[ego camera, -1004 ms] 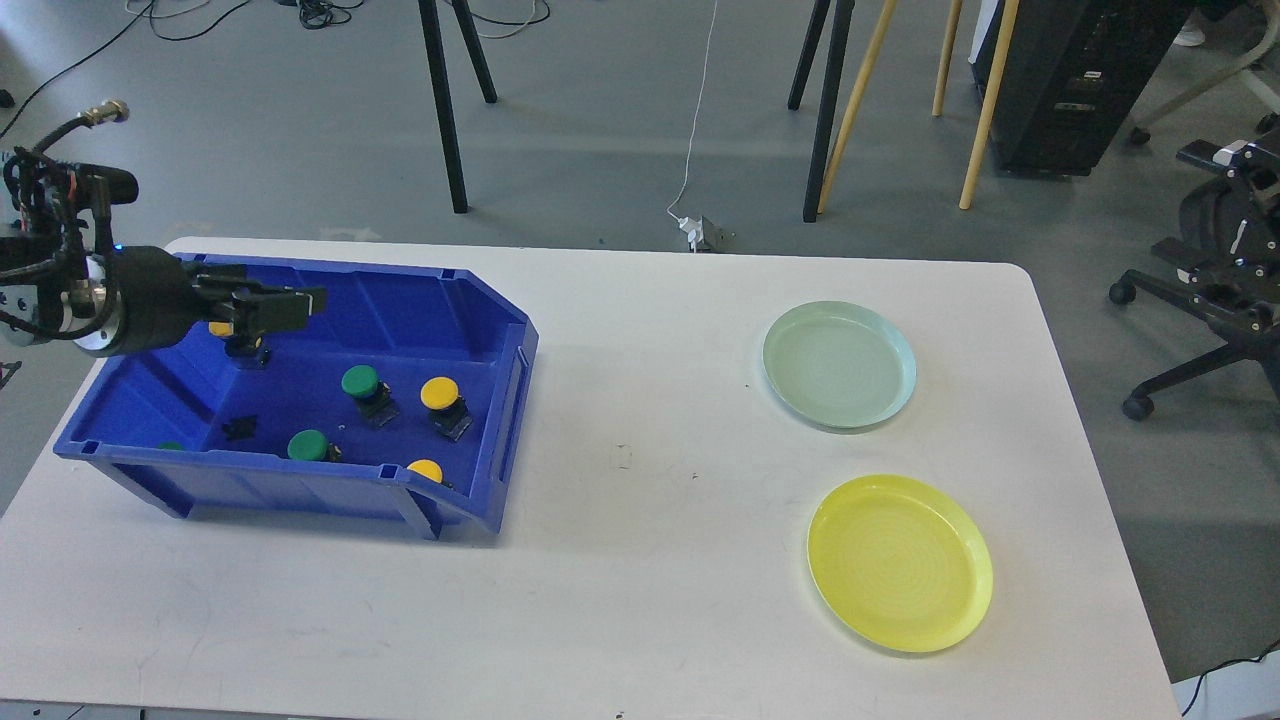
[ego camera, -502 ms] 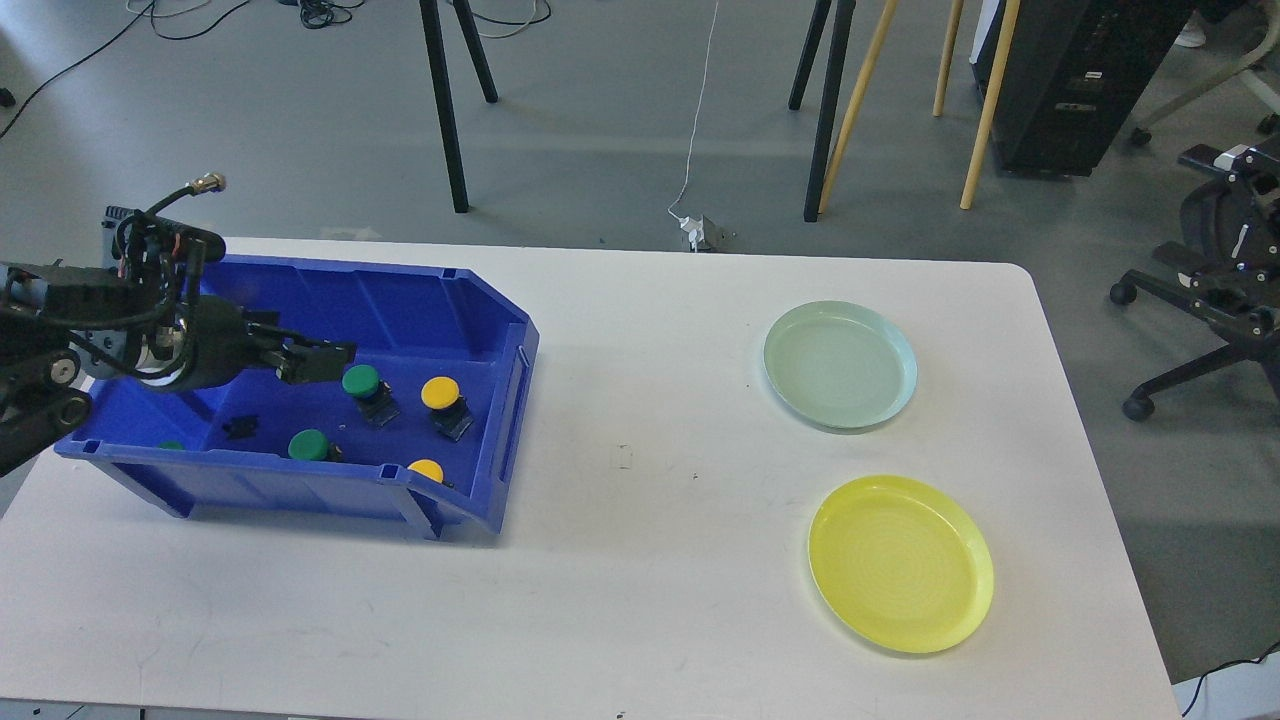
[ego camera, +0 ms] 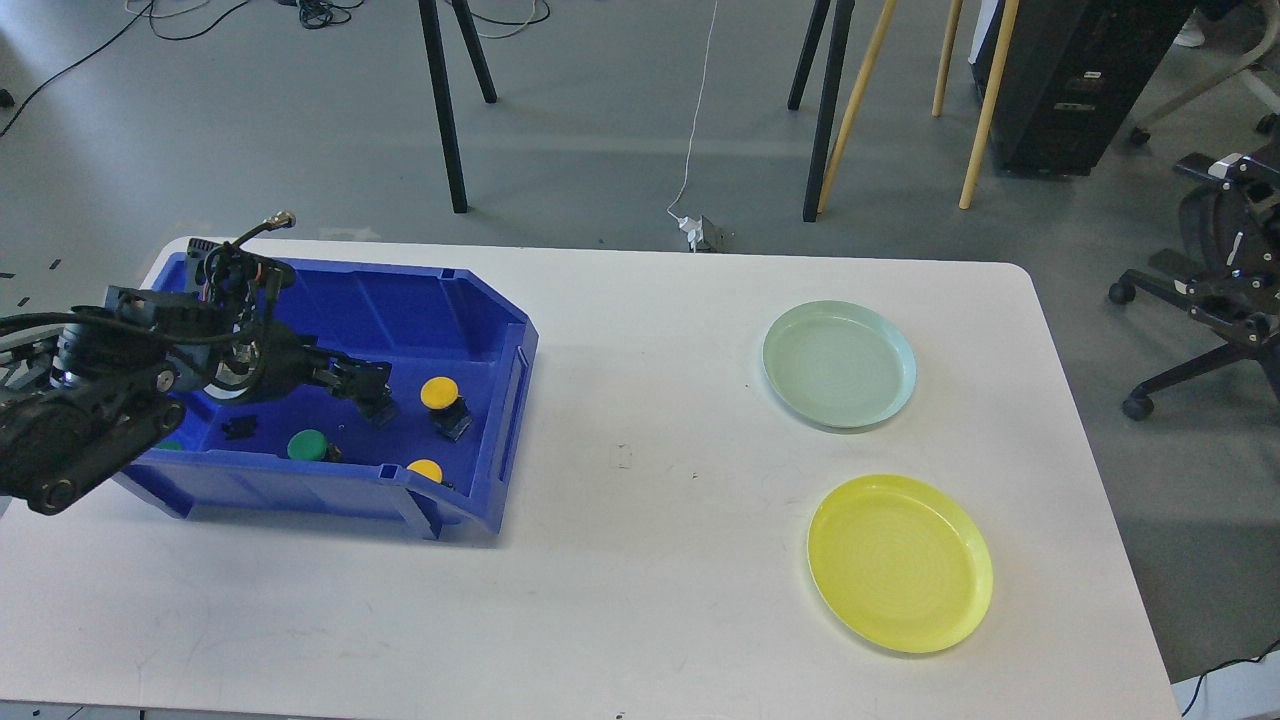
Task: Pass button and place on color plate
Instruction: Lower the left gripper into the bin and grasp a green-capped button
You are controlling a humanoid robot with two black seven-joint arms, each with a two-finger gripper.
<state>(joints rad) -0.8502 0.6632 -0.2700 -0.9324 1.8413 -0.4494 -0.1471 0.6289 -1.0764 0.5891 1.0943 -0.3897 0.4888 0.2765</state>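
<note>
Green button: the round green-capped push button that stood mid-bin in the earlier frames is now covered by the left gripper (ego camera: 368, 385); only its dark body (ego camera: 381, 411) shows just below the fingertips, so its axis cannot be read.
Other buttons: a yellow-capped push button on a dark base (ego camera: 441, 396) stands just right of the gripper, cap up, leaning slightly to the left; a second green-capped button (ego camera: 307, 445) lies lower left of it, cap facing up; a second yellow cap (ego camera: 425, 470) peeks over the bin's near wall; a sliver of green (ego camera: 170, 446) shows at the bin's lower-left corner.
Claw: dark and seen end-on over the button; I cannot tell whether the fingers are spread or pinching.
Bin: open-fronted blue plastic storage bin (ego camera: 400, 300) at centre left of the frame, holding all the buttons.
Change: the left arm has swung down and rightward from the bin's upper-left corner, its tip now reaching the spot where the green cap was visible before.
Plates: pale green round plate (ego camera: 838, 364) at centre right; yellow round plate (ego camera: 899, 563) below it, both bare.
Table: white rounded tabletop (ego camera: 640, 560).
Right arm: partly in frame at the right edge, gripper open.
</note>
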